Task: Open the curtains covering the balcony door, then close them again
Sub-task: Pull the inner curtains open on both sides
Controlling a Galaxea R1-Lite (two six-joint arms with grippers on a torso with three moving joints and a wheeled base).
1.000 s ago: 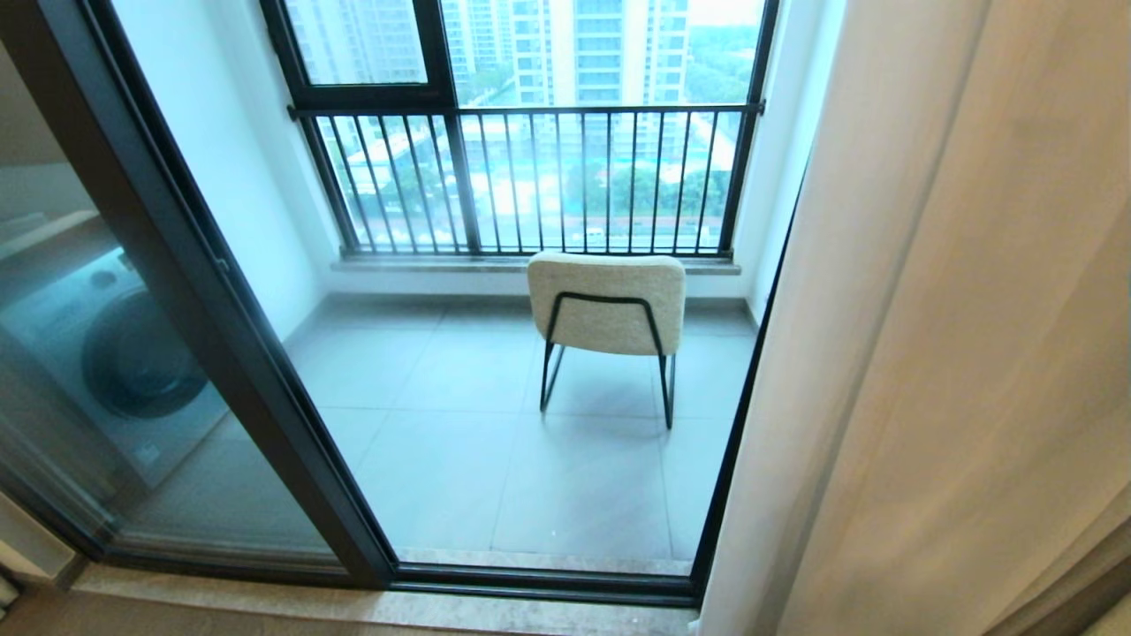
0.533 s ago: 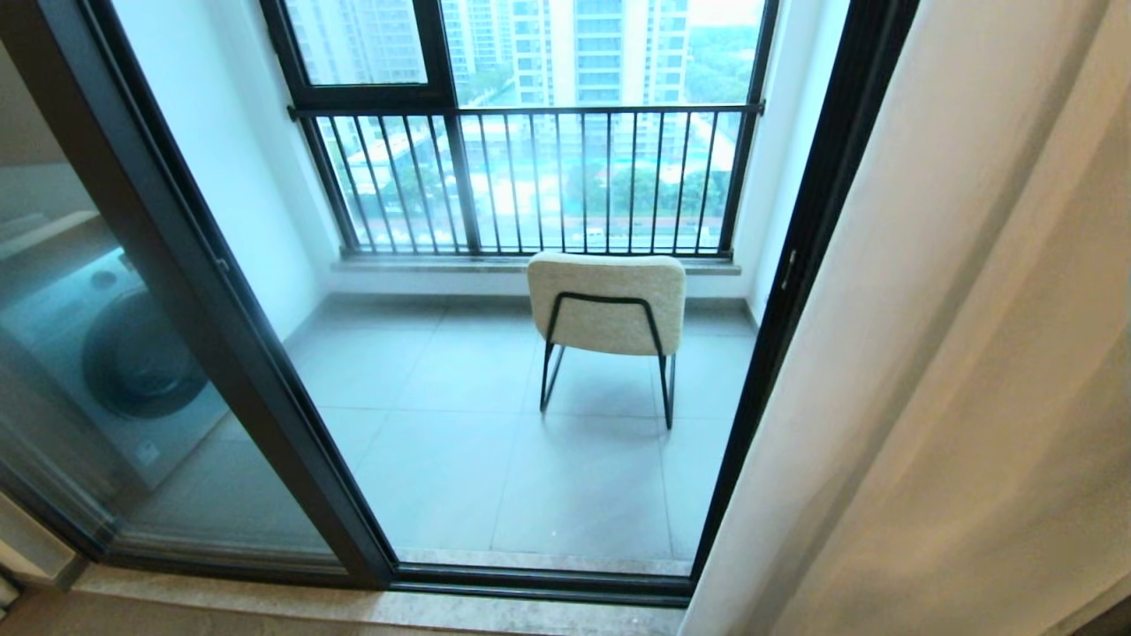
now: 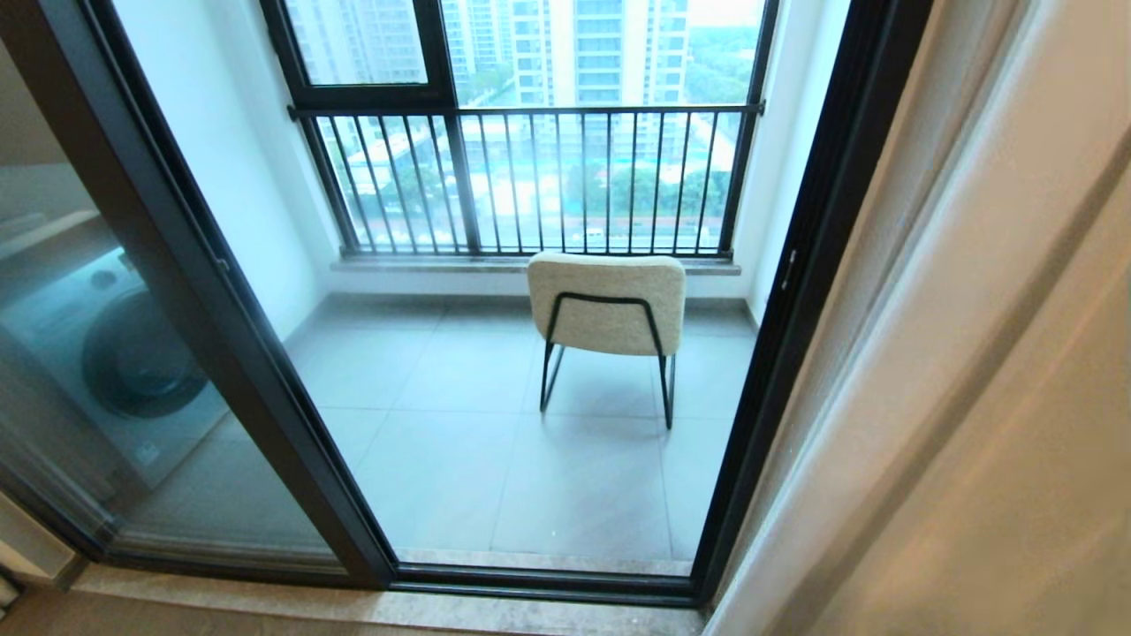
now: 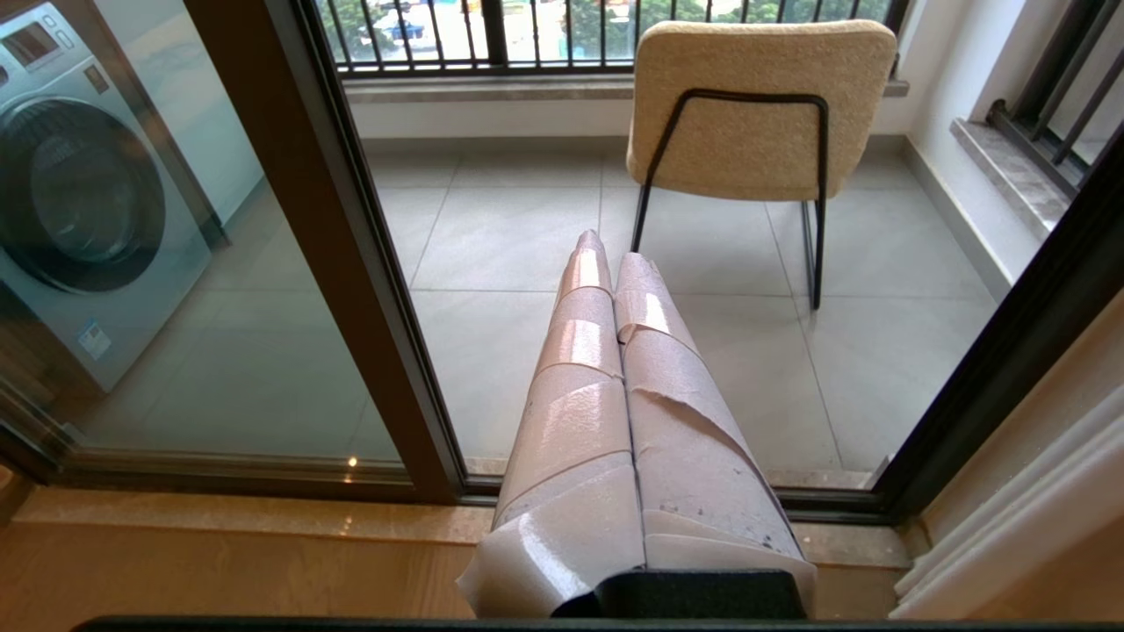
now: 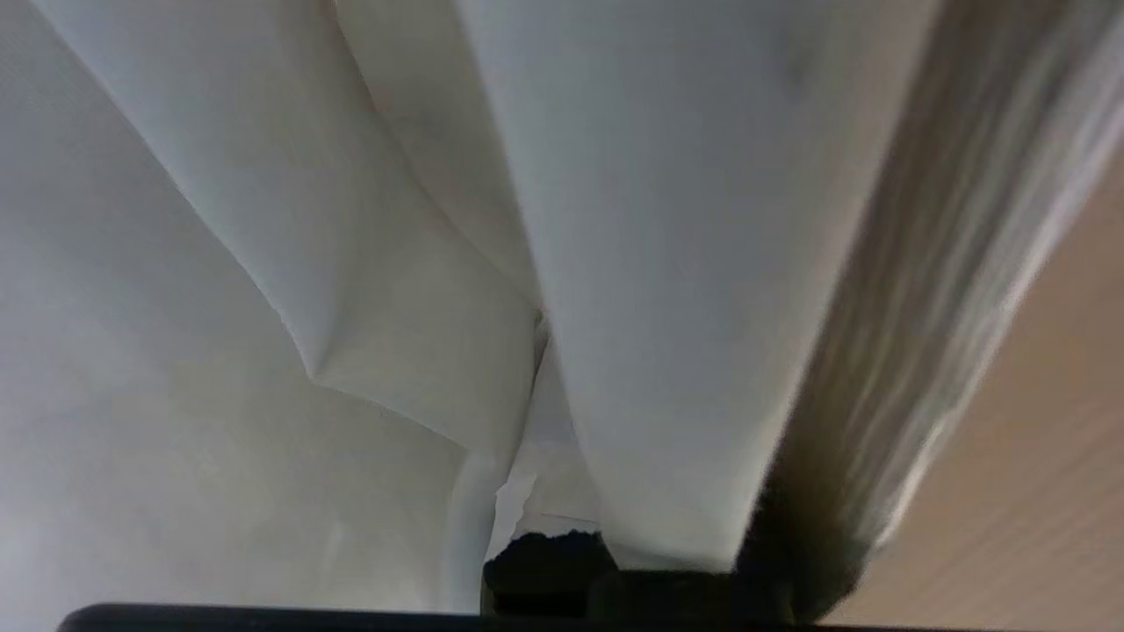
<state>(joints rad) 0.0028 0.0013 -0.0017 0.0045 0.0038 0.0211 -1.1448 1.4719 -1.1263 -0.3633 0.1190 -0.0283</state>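
Curtains (image 3: 972, 371) bunched right | right claw (image 5: 536, 412) grasping curtains | chair (image 3: 607, 305) beyond balcony door (image 3: 800, 291)

Home balcony: washing machine (image 3: 115, 353), chair (image 3: 607, 305), probably high-rise flat.

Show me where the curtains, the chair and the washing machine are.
curtains (image 3: 972, 397), head view, on the folded fabric at the right.
chair (image 3: 606, 300), head view, on its backrest.
washing machine (image 4: 79, 184), left wrist view, on its round door.
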